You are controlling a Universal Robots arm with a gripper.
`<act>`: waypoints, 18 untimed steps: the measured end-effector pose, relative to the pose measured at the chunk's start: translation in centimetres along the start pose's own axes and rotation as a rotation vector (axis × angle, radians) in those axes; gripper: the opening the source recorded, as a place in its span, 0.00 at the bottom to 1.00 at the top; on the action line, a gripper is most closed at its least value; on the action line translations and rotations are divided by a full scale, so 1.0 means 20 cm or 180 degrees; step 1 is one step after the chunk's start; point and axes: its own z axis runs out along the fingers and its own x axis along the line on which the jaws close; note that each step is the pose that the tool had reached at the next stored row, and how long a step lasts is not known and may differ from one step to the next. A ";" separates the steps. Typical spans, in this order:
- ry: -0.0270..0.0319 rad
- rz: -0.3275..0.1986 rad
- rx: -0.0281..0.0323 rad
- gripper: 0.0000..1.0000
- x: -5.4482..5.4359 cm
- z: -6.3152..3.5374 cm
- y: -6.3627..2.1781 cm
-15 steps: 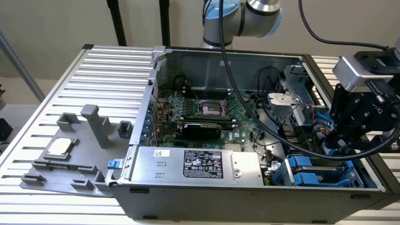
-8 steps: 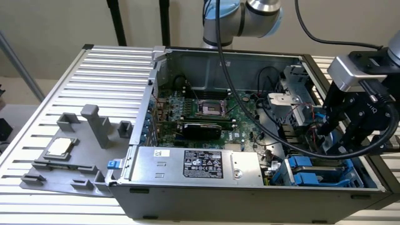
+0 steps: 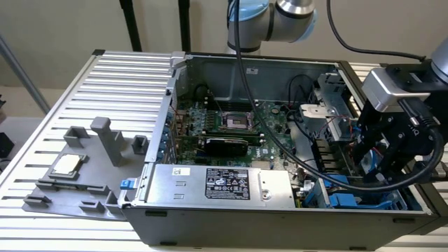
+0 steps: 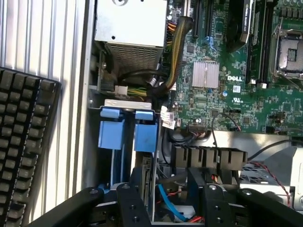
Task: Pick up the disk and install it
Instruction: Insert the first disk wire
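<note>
— Two blue fronts side by side in the drive cage [image 3: 343, 200]. Which for the disk?
— Probably the disk [image 4: 146, 137] on the motherboard [image 4: 227, 71] side, in line with the gap of the gripper [image 4: 166, 187]; hard to swear to it. Sits down in the cage, at the case corner beside the power supply [image 4: 130, 28].
— Gripper state?
— Spread wide, clamped on nothing, fingers [image 4: 130, 201] apart from the disk's faces.
— Step in hand?
— Looks like letting go of a seated disk. Keep both fingers off the carrier, hold square to the slot, mind the blue cable [image 4: 168, 201] close by.
— Orientation?
— Stands on edge. Long axis along the slot, from the blue front back under the gripper, parallel to the neighbouring carrier [image 4: 111, 135]. Blue front toward the power supply.
</note>
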 end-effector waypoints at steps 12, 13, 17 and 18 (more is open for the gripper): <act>-0.0213 -0.0008 0.0008 0.51 0.13 -0.007 -0.045; -0.0224 -0.0009 0.0007 0.51 0.13 -0.008 -0.060; -0.0235 -0.0014 -0.0002 0.51 0.14 -0.011 -0.103; -0.0236 -0.0021 -0.0005 0.51 0.14 -0.011 -0.114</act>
